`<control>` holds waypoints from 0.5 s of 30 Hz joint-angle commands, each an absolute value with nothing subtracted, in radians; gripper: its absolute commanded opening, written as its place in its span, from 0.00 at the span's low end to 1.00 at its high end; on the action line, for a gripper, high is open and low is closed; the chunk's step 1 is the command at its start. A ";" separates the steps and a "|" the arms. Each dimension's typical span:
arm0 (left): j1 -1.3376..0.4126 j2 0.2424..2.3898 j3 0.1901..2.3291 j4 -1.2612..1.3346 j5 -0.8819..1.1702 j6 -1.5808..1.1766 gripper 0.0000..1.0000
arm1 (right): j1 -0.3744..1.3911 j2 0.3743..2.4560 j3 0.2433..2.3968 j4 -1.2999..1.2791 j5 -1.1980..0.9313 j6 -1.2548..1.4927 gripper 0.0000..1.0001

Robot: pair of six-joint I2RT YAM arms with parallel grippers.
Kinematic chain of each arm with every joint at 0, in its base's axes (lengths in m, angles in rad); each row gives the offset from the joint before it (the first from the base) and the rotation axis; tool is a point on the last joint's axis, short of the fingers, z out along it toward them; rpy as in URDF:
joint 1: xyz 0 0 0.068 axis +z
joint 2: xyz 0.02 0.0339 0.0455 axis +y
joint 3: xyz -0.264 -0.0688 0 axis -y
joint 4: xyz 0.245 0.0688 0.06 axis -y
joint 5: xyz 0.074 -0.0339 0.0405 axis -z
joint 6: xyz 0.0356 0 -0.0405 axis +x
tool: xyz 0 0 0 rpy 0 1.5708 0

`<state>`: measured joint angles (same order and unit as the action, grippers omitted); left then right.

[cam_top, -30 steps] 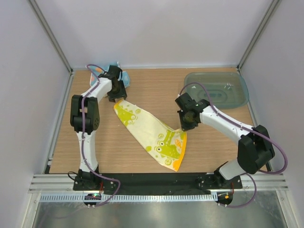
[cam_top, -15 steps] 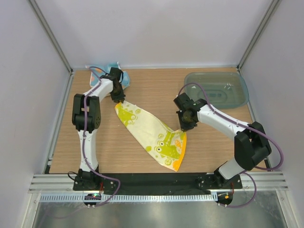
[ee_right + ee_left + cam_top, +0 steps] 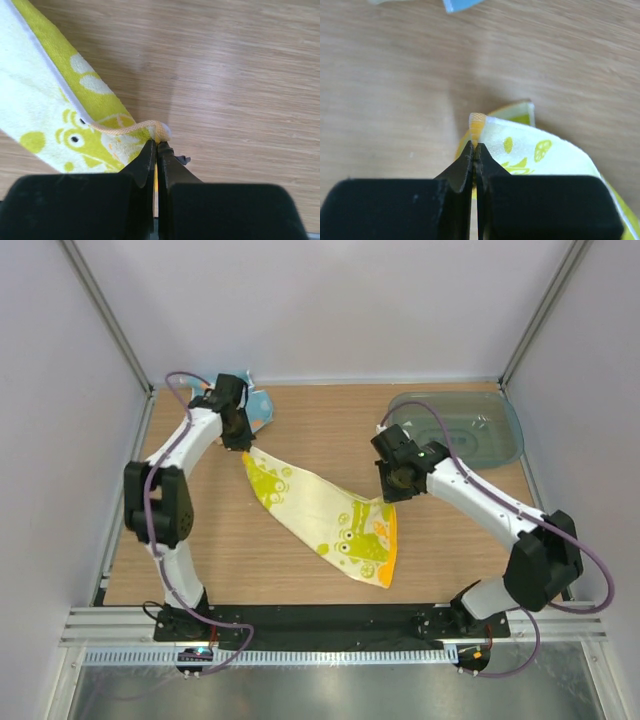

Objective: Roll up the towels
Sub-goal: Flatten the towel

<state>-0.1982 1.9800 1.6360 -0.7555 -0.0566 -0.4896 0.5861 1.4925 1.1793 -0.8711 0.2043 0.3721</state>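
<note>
Left fingers (image 3: 462, 167) closed, pinching the hem of the yellow towel (image 3: 320, 515) at its corner farthest from the tray (image 3: 505, 415). Right fingers (image 3: 145, 161) closed on the corner nearest the tray. Towel sags between them onto the table (image 3: 330, 430). Blue towel (image 3: 262, 408) lies bunched, farther from the tray.

Judgement: thin, light and limp. Hold by the hemmed corners and keep it taut.

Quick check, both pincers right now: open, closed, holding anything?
The left pincer is closed on a corner of the yellow towel.
The right pincer is closed on the opposite corner of the yellow towel.
</note>
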 commanded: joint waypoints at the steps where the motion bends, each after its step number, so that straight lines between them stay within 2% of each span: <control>1: -0.215 1.708 1.585 -0.824 -0.097 -0.477 0.00 | 0.589 1.361 1.235 -0.908 0.210 0.360 0.01; 5: -0.224 1.478 1.473 -0.896 -0.115 -0.465 0.00 | 0.591 1.249 1.233 -0.937 0.178 0.377 0.01; 9: -0.250 1.225 1.356 -0.980 -0.104 -0.486 0.00 | 0.592 1.052 1.195 -0.957 0.147 0.428 0.01; 15: -0.273 0.853 1.307 -1.196 -0.095 -0.552 0.00 | 0.591 0.813 1.132 -1.003 0.103 0.531 0.01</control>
<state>-0.2707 0.9638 1.3170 -1.0344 -0.0952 -0.5201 0.5873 0.8925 1.1652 -0.9524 0.1360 0.4606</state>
